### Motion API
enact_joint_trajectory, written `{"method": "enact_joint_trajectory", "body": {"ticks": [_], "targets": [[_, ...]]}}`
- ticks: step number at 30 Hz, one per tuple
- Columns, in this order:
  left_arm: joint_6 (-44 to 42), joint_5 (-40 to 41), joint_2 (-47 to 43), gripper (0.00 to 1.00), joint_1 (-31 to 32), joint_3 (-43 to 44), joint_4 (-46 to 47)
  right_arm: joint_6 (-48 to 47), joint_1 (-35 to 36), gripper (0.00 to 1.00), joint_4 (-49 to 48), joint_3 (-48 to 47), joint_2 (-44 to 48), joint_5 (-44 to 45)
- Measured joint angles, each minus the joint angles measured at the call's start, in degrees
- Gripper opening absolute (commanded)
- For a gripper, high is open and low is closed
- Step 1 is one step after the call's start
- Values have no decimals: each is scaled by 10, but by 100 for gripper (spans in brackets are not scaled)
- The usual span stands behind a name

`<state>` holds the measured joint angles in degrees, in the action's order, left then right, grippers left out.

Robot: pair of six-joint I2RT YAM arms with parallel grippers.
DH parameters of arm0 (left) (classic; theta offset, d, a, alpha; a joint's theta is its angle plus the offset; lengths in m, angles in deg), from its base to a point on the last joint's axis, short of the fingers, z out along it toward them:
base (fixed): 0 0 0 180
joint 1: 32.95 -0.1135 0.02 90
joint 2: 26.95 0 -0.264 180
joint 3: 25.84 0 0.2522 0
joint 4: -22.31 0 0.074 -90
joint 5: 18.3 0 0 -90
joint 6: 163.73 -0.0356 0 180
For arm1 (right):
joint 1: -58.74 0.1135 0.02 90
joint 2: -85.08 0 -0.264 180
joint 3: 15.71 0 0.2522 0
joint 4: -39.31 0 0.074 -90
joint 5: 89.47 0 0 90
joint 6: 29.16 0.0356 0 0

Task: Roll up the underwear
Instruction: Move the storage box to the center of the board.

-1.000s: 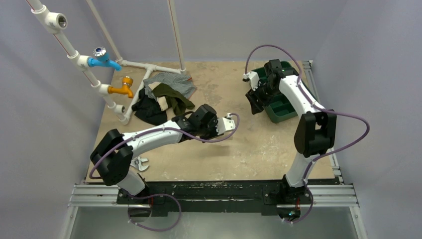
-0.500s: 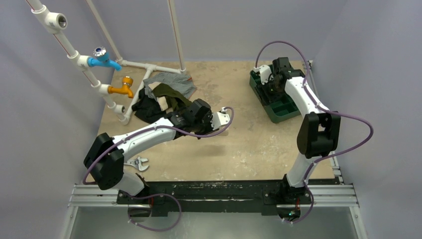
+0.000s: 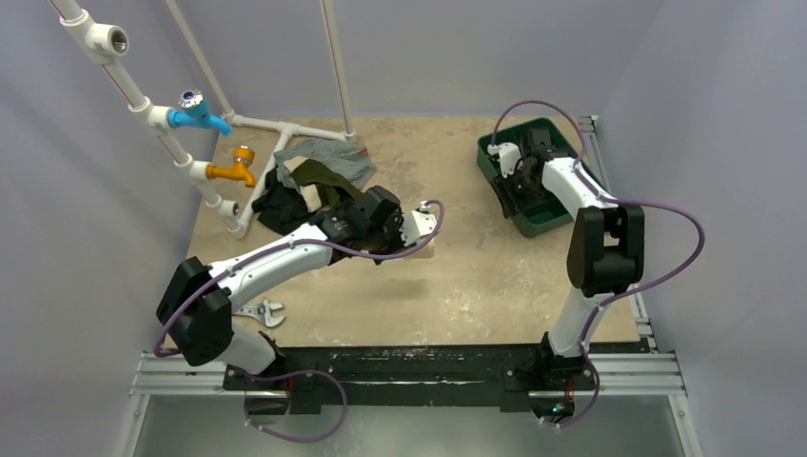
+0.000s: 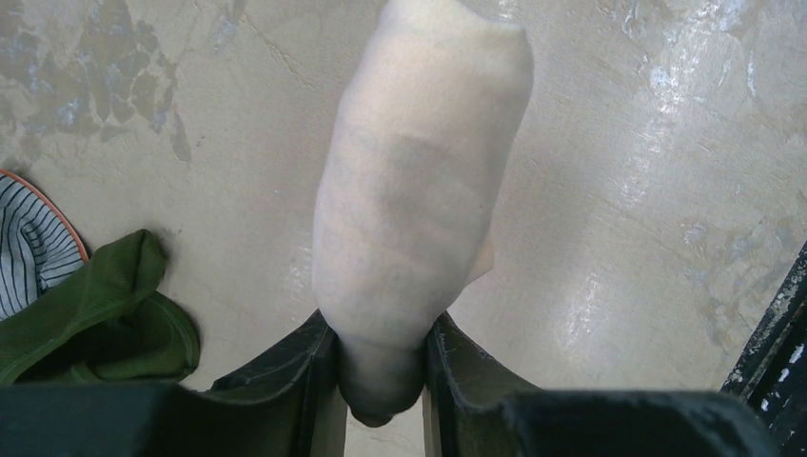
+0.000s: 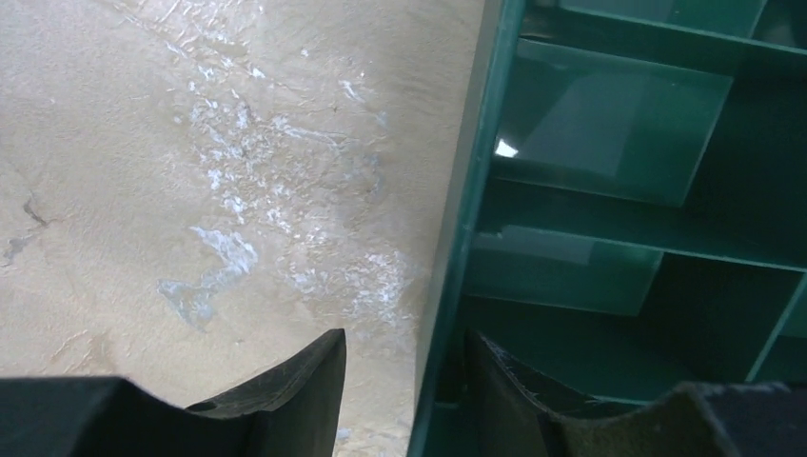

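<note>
The underwear (image 4: 419, 190) is a pale beige-peach roll of cloth. My left gripper (image 4: 381, 333) is shut on its near end, and the roll hangs out past the fingertips above the table. In the top view the left gripper (image 3: 423, 236) is at mid-table, with a bit of the underwear (image 3: 425, 251) showing below it. My right gripper (image 5: 404, 347) is open and astride the left wall of the green tray (image 5: 466, 209), one finger outside and one inside. In the top view it (image 3: 519, 186) sits over the tray (image 3: 547, 221) at the back right.
A heap of clothes lies back left: an olive-green garment (image 3: 328, 186), a grey striped one (image 3: 333, 157) and a black one (image 3: 276, 209). White pipes with a blue tap (image 3: 195, 109) and an orange tap (image 3: 238, 164) stand behind. A wrench (image 3: 266, 311) lies front left.
My left gripper has drawn back a little to the left with the underwear in it. My right gripper has moved from left of the tray onto its left wall.
</note>
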<state>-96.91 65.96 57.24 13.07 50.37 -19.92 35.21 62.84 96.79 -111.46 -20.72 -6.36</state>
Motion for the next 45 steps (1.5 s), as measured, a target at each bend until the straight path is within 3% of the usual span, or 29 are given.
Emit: {"method": "enact_joint_trajectory", "body": {"ticks": [7,13,20,31,40,45], "targets": [[0,1,-2,0,-4,3,-7,12,0,46,-18,59,14,-32],[0,13,-15,0,-17,13,-33,11,17,50,0,130,87,-94],[-6,30,-38,0,-46,36,-65,-7,99,50,11,183,177,-166],[1,19,-37,0,-124,61,-83,-42,196,49,4,188,132,-315],[1,-9,41,0,-142,164,-90,-44,183,50,-14,170,191,-292],[3,-28,123,0,-142,268,-90,-43,108,50,-15,133,211,-282]]}}
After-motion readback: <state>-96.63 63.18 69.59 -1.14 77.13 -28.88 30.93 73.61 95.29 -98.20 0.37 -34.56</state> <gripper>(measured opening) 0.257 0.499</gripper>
